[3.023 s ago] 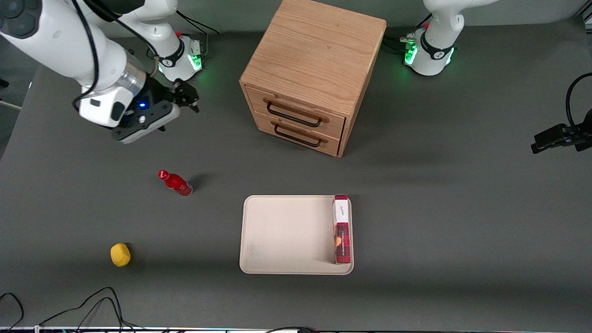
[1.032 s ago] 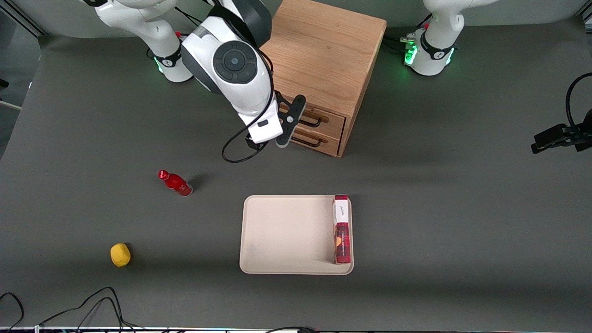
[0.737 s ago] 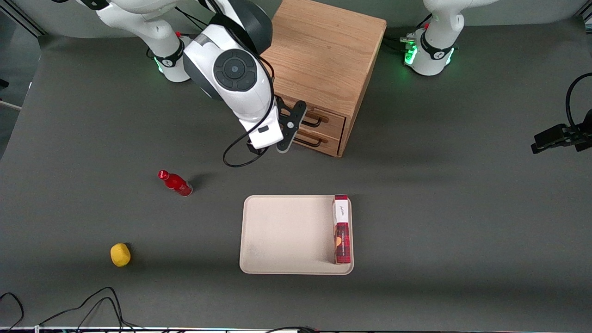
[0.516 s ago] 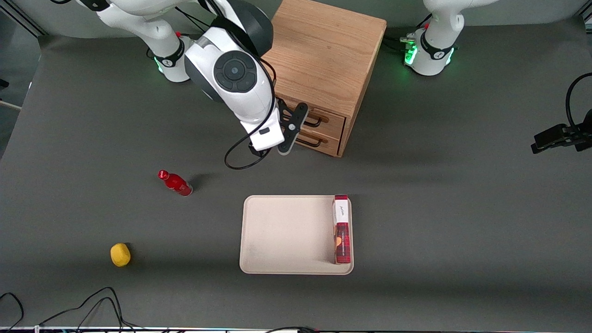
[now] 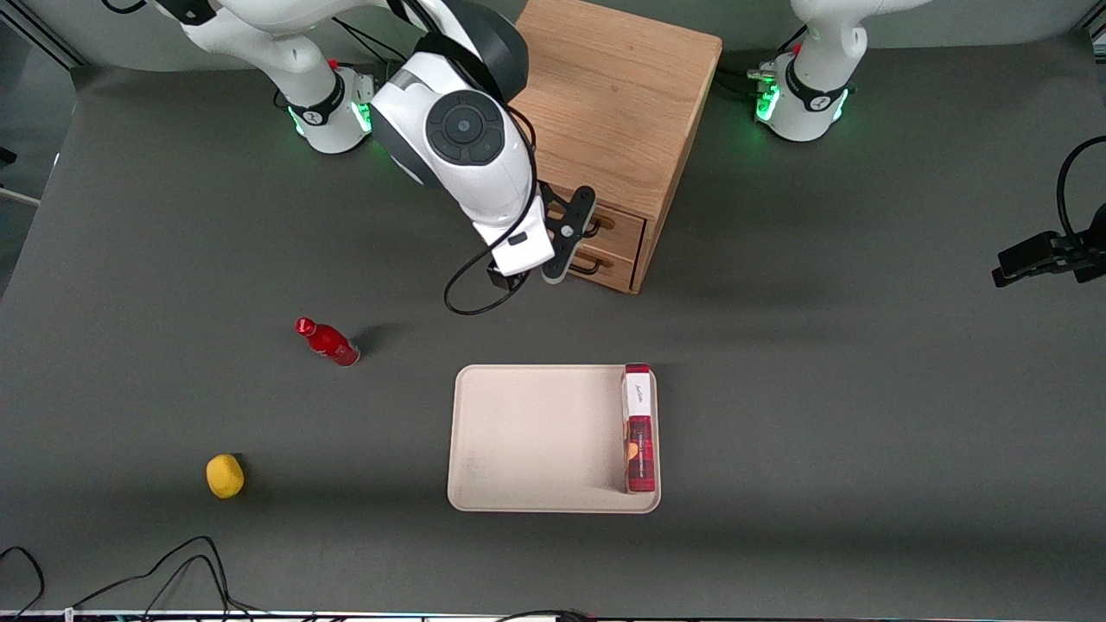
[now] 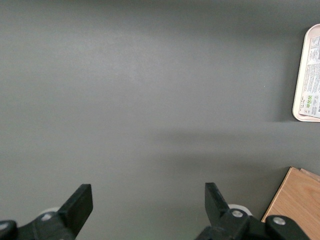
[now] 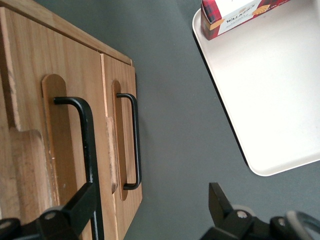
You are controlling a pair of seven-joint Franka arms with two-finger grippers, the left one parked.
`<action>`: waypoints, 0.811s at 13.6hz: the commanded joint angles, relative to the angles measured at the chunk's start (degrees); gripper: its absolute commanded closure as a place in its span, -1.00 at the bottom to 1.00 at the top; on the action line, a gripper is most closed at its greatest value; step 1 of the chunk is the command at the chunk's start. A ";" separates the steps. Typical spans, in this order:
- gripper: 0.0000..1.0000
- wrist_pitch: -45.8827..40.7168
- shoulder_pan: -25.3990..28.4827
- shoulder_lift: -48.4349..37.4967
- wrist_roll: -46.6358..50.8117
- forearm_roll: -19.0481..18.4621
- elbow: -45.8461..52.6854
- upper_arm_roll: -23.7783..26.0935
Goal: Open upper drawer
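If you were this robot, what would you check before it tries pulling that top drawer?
1. Upper drawer shut, not yet pulled: ok.
2. Gripper in front of the cabinet, fingers open: ok.
3. Upper handle between the fingers: not ok; one finger overlaps it, the other sits past the lower handle, over the table.
4. Fingers on the right drawer, not the lower drawer: cannot tell.
5. Room to slide out toward the tray: ok.
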 commanded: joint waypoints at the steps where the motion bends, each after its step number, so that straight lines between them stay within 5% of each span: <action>1: -1.00 0.93 0.65 1.05 1.45 -0.89 0.86 -0.04; 11: -1.00 3.31 0.56 0.44 3.56 1.13 -2.91 0.05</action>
